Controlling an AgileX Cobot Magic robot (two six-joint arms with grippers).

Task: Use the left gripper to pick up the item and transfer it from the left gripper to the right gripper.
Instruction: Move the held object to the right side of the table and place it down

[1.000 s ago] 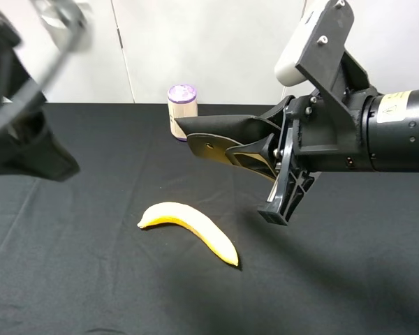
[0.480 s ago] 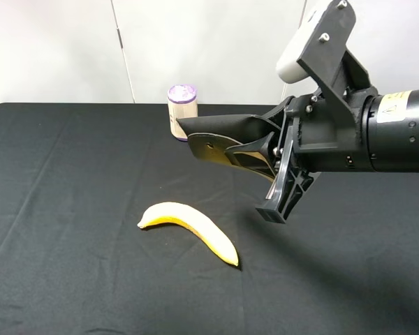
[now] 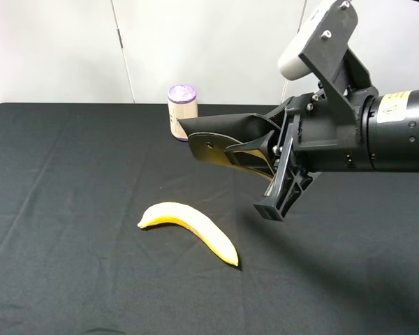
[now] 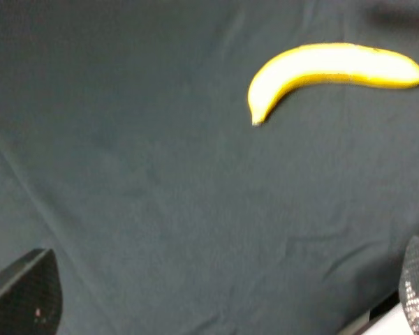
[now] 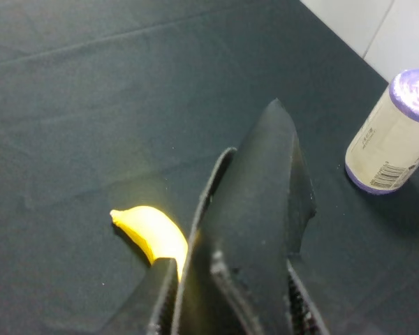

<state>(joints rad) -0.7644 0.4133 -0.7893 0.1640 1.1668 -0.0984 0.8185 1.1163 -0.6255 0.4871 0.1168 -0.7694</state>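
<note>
The item, a flat black pouch (image 3: pixel 220 136), is held in the air above the black table, pointing left toward the can. My right gripper (image 3: pixel 269 157) is shut on its right end. In the right wrist view the pouch (image 5: pixel 258 202) rises between the two jaws of the right gripper (image 5: pixel 230 303). My left gripper (image 4: pixel 220 293) is out of the exterior view. In the left wrist view its two fingertips (image 4: pixel 24 293) stand far apart and empty above the cloth, away from the pouch.
A yellow banana (image 3: pixel 192 230) lies on the black tablecloth (image 3: pixel 70 174) below and left of the pouch; it also shows in the left wrist view (image 4: pixel 328 66). A purple-lidded beige can (image 3: pixel 182 112) stands at the back edge, near the pouch's tip.
The left arm, blurred at the far left one second ago, has withdrawn out of the exterior view. The right gripper and pouch have barely moved.
</note>
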